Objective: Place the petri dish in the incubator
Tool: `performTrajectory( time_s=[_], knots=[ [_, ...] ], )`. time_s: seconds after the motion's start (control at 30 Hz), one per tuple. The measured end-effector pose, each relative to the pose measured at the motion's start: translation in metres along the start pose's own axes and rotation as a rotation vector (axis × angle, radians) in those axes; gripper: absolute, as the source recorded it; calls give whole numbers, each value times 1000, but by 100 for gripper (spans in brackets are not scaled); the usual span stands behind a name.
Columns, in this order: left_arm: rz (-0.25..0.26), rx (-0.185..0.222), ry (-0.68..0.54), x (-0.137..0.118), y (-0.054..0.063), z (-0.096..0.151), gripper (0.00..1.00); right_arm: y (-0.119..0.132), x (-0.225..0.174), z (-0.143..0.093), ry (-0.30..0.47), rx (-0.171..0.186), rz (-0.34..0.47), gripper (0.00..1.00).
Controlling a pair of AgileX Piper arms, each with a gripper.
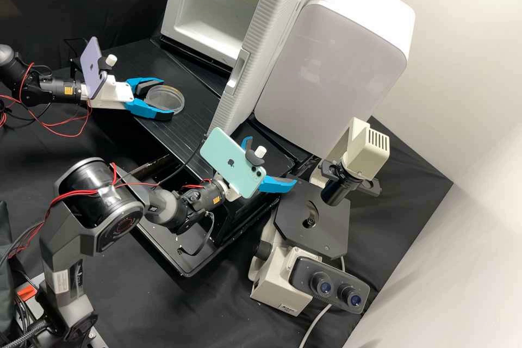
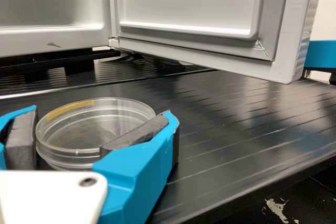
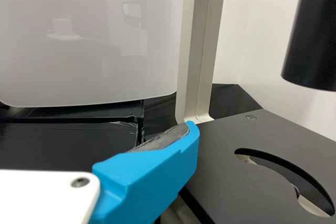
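A clear round petri dish [image 1: 163, 99] [image 2: 92, 127] rests on the black ribbed platform [image 1: 187, 119] in front of the incubator. My left gripper [image 1: 165, 99] [image 2: 97, 124] is down at the dish, one blue finger on each side, and both grey pads [image 2: 137, 134] touch its rim. The white incubator [image 1: 209, 2] stands behind with its door [image 1: 263, 43] swung open and its chamber bare. My right gripper [image 1: 291, 181] hangs beside the microscope stage [image 3: 252, 182]. One of its fingers [image 3: 157, 166] shows, with nothing against its pad.
A white box-shaped unit [image 1: 337, 60] stands right of the incubator door. The microscope [image 1: 321, 228] with its dark objective tube [image 3: 312, 30] sits at the front right. The open door's lower edge [image 2: 210, 45] overhangs the platform just beyond the dish.
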Motion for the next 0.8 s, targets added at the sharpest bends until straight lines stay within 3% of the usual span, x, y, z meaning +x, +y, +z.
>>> performTrajectory(
  time_s=[0.53, 0.8],
  knots=[
    [2, 0, 0, 0, 0, 0, 0, 0, 0, 0, 0, 0, 0, 100],
    [-13, 2, 29, -7, 14, -7, 0, 0, 0, 0, 0, 0, 0, 100]
  ],
)
